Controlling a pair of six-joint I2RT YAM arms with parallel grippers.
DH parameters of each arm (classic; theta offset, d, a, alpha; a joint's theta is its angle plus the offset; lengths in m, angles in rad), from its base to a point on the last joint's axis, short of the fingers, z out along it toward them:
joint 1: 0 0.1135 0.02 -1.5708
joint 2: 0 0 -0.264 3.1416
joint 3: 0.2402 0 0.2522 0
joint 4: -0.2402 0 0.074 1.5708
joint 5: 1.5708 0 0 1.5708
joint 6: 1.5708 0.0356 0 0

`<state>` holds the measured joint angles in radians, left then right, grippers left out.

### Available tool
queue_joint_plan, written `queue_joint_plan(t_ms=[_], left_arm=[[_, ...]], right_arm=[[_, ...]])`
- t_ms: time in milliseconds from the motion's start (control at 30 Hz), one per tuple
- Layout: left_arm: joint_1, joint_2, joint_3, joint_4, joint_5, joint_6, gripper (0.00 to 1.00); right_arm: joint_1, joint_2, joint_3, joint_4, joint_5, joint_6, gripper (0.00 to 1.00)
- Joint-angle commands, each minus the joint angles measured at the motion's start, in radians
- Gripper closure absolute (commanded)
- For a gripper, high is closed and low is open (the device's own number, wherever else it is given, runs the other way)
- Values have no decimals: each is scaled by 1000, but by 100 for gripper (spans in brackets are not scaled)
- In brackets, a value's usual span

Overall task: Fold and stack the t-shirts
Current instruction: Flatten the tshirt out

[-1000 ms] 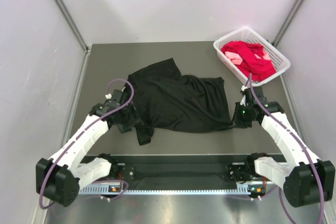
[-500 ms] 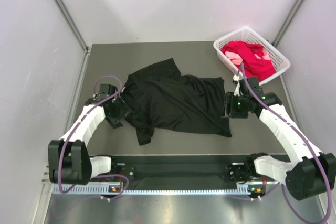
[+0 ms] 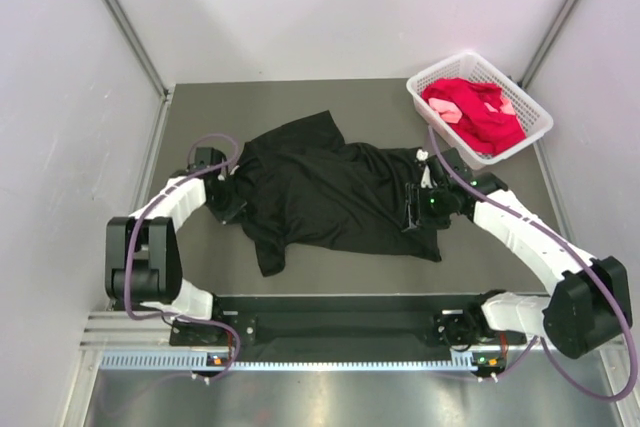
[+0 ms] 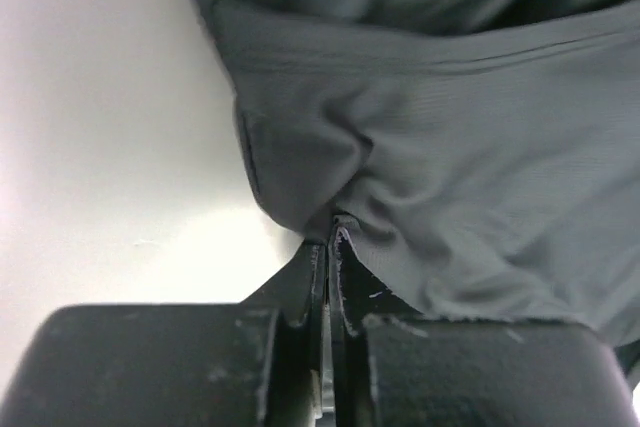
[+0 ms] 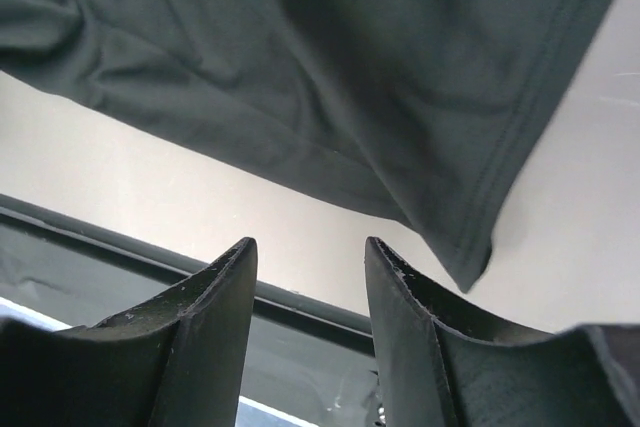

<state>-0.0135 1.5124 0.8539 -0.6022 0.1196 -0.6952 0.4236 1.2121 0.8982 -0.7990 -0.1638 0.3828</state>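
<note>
my left end effector [image 4: 330, 232] pinches the limp, light black t-shirt [image 3: 330, 197] by its edge; right end effector [image 5: 305, 247] part open, empty, eyeing the hem.

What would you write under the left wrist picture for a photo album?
Left gripper shut, pinching a bunched fold at the edge of the black t-shirt.

White lattice basket [image 3: 430, 112] sits at table's [image 3: 200, 107] far-right corner.
</note>
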Motion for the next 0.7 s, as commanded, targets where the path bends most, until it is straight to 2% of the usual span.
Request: queue_joint_plan(t_ms=[0, 133, 200, 300, 400, 667], left_arm=[[6, -136, 105, -118, -73, 75, 100], [6, -335, 178, -258, -173, 138, 99], [6, -433, 180, -284, -178, 148, 97], [6, -495, 162, -303, -137, 152, 94], [6, -488, 146, -280, -88, 154, 95], [-2, -393, 284, -265, -43, 201, 96]], right_arm=[[36, 17, -12, 76, -14, 48, 53], [66, 43, -19, 122, -19, 62, 53], [84, 67, -19, 139, -26, 70, 53], [110, 113, -10, 168, -37, 80, 53], [119, 151, -1, 196, -45, 105, 53], [119, 274, -38, 313, -43, 178, 56]])
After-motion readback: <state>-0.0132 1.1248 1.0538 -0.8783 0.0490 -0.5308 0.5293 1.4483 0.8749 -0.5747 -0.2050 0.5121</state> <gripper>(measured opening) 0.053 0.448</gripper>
